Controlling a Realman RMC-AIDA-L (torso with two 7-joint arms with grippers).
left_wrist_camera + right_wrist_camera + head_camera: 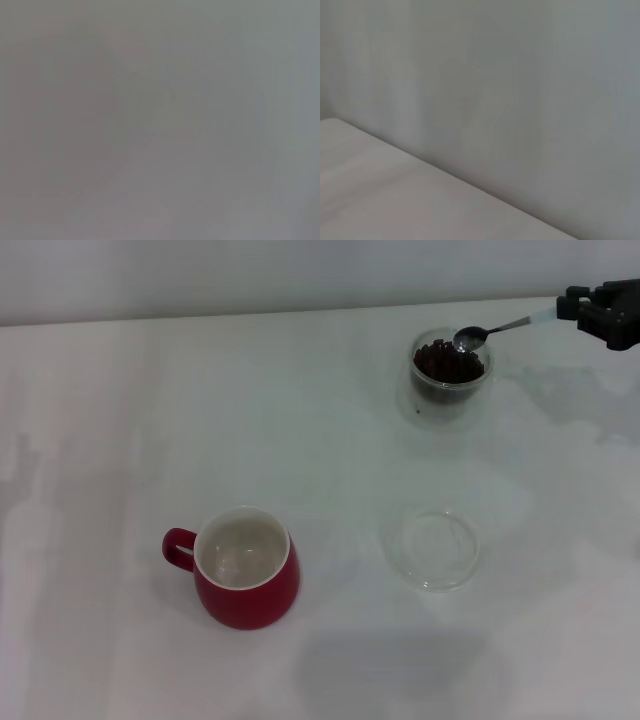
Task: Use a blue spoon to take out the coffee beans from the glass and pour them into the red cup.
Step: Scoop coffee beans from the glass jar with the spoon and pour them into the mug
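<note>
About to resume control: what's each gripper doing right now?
Left gripper: not in view.
Right gripper: shut on the blue spoon, its bowl over the coffee beans in the glass.

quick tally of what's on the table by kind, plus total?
Red cup: 1
Glass with a heap of coffee beans: 1
Clear saucer: 1
Blue spoon, held by the right gripper, its bowl at the glass's far rim: 1
Total: 4, counting the beans with the glass. Left gripper is not in view.
</note>
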